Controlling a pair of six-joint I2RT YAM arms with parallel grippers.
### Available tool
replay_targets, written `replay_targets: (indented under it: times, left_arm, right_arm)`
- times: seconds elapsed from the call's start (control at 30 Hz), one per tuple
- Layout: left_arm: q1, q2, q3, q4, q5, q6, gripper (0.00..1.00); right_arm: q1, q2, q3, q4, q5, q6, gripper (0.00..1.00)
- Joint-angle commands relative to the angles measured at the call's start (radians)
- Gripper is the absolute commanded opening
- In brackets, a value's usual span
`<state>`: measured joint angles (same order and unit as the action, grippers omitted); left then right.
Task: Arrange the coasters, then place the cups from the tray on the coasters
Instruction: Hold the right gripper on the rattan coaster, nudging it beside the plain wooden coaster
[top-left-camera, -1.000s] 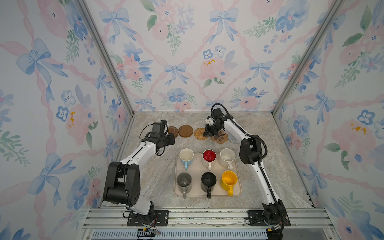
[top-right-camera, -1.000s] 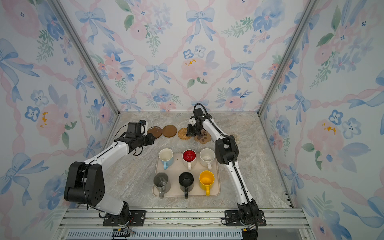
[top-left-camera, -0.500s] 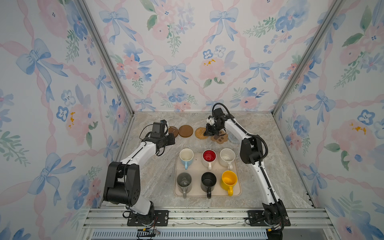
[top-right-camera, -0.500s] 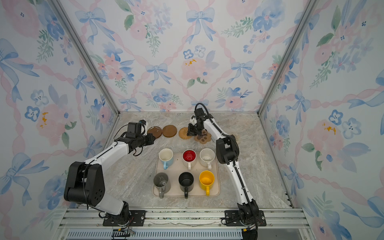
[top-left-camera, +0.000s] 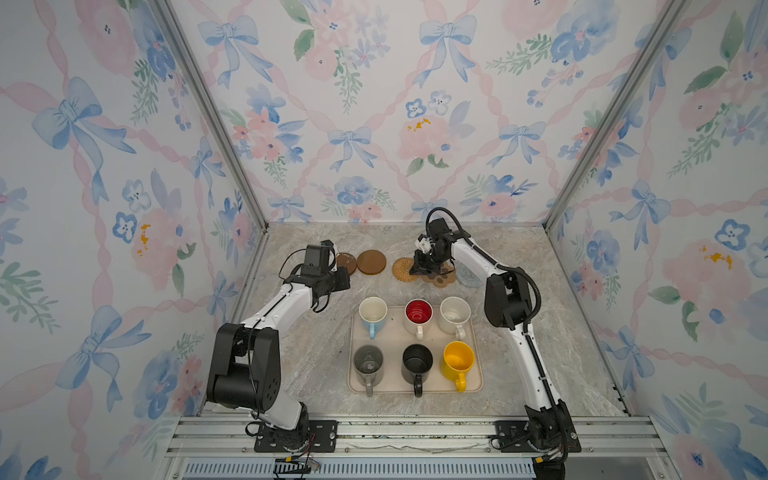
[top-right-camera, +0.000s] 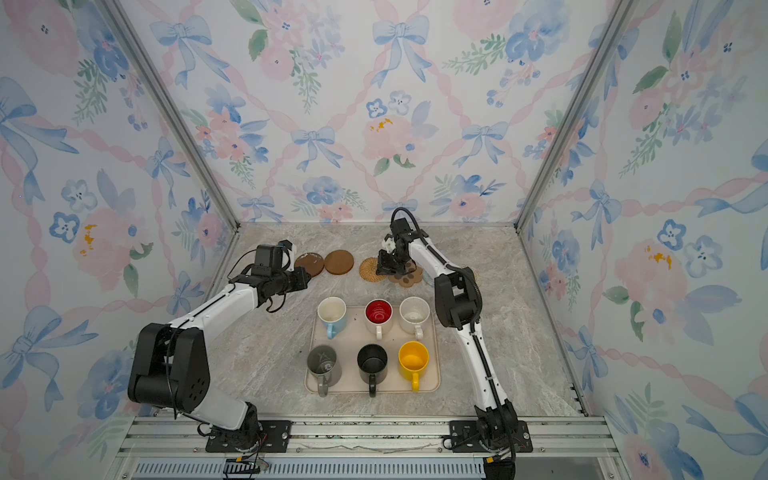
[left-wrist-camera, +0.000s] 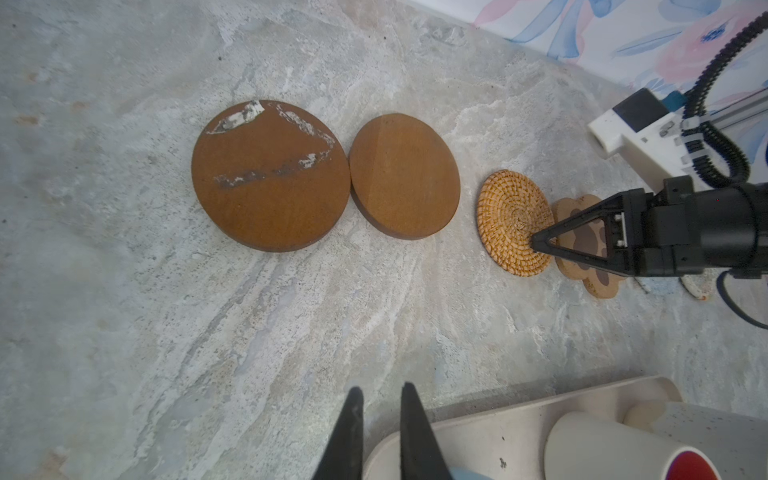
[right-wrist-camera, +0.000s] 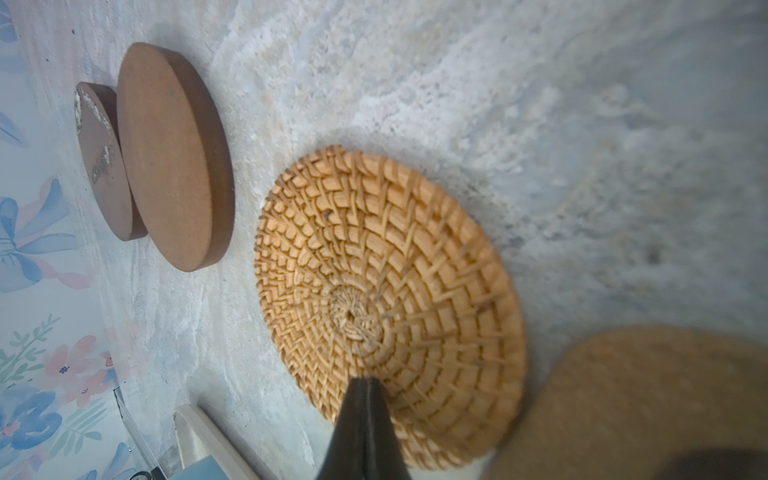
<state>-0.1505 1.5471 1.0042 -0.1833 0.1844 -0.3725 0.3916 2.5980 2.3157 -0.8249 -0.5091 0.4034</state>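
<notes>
On marble, golden woven rattan coaster (right-wrist-camera: 386, 303) under closed right end effector (right-wrist-camera: 363, 388), left end effector (left-wrist-camera: 380, 401) nearly closed, empty

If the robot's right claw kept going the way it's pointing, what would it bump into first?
Most likely the woven rattan coaster. The right gripper, shut, points down at it, its tip over the weave near the centre. Whether it already touches is hard to tell; beneath the coaster is only the table.
</notes>
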Motion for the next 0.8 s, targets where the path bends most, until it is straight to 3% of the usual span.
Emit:
replay_targets:
  times: [0.0, 0.47, 0.77]
  left_arm:
    - [0.003, -0.036, -0.018, 0.007, 0.008, -0.017, 0.15]
    - [0.002, -0.054, 0.001, 0.007, 0.017, -0.022, 0.15]
    - [0.002, -0.059, 0.039, 0.006, 0.014, -0.013, 0.16]
  right_arm:
    - [-0.008, -0.007, -0.036, -0.056, 0.053, -0.017, 0.00]
    - [-0.007, -0.106, -0.072, 0.128, 0.026, 0.057, 0.00]
    - [-0.007, -0.157, -0.076, 0.154, 0.003, 0.074, 0.00]
